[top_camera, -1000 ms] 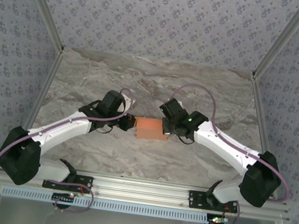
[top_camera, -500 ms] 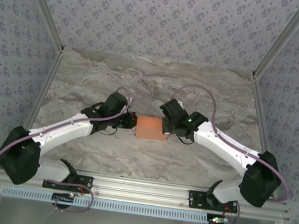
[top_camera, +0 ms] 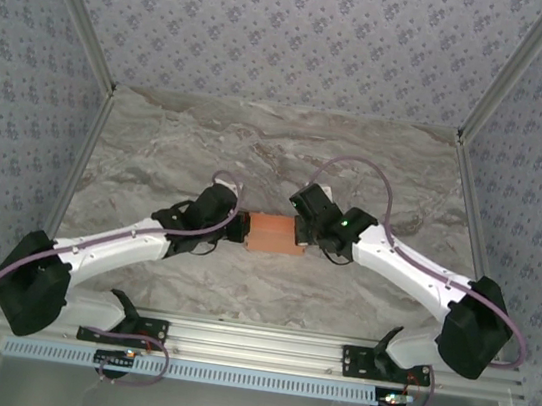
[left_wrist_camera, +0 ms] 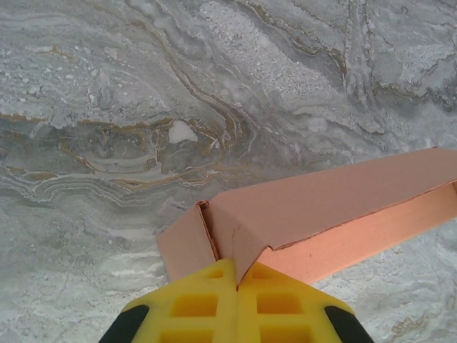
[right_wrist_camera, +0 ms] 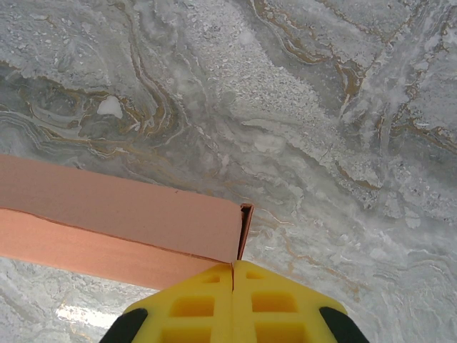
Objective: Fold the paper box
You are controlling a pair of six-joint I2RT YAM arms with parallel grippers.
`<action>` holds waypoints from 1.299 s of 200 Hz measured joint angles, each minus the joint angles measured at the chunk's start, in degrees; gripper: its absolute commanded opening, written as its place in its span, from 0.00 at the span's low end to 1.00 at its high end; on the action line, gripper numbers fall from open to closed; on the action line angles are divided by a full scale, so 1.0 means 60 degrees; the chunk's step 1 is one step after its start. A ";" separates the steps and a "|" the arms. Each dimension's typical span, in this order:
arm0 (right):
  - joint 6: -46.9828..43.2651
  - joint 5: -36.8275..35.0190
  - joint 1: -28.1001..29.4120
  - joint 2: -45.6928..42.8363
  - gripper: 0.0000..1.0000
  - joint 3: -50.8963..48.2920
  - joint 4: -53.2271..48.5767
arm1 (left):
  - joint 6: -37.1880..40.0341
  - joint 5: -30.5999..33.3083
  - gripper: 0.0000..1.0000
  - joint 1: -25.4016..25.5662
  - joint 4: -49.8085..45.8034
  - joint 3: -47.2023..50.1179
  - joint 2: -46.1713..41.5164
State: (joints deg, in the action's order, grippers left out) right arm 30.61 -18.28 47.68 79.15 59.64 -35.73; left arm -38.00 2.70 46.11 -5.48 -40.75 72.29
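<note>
Sliding inward since a moment ago, the left arm [top_camera: 125, 238] is bringing its left fingers [left_wrist_camera: 193, 307], pressed together on a thin cardboard flap, up against the left end of the paper box [top_camera: 274, 234]. That box is lying mid-table [top_camera: 258, 151] with its long axis running left to right, straight between both arms, each equally near. It is looking nearly formed: salmon-orange, flat and rectangular, with a left end flap [left_wrist_camera: 184, 246] standing ajar. The right fingers [right_wrist_camera: 271, 307], likewise closed on the box's thin cardboard edge, are bracing the right end.
</note>
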 measured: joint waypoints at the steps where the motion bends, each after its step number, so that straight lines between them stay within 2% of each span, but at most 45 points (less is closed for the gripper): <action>1: 0.0000 -0.0011 0.0015 -0.0011 0.03 -0.0022 0.0018 | 0.0000 0.0011 0.04 0.0007 0.0022 0.0011 -0.0004; 58: 0.0015 -0.0670 0.0506 -0.0594 0.03 -0.0994 0.0790 | 0.0237 0.0277 0.23 0.0193 0.0648 0.0743 -0.0470; 104: 0.0259 -0.1177 0.0769 -0.0769 0.03 -0.1406 0.1184 | 0.0459 0.0204 0.47 0.0193 0.0237 0.0892 -0.1067; 133: 0.0335 -0.1319 0.0841 -0.0769 0.03 -0.1424 0.1209 | 0.0594 -0.0127 0.57 0.0138 -0.0171 0.0892 -0.1592; 177: 0.0408 -0.1468 0.0922 -0.0769 0.03 -0.1453 0.1213 | 0.0641 -0.0838 0.60 -0.0270 -0.0448 0.0546 -0.1763; 224: 0.0441 -0.1545 0.0984 -0.0769 0.03 -0.1453 0.1209 | 0.0350 -0.1293 0.60 -0.0987 -0.0270 -0.0219 -0.0579; 260: 0.0441 -0.1577 0.0984 -0.0765 0.03 -0.1453 0.1209 | 0.0350 -0.1563 0.58 -0.1024 -0.0204 -0.0368 0.0138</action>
State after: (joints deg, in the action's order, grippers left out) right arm 33.26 -27.75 53.58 74.56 50.92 -28.47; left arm -35.90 -6.68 39.97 -6.70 -42.96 73.12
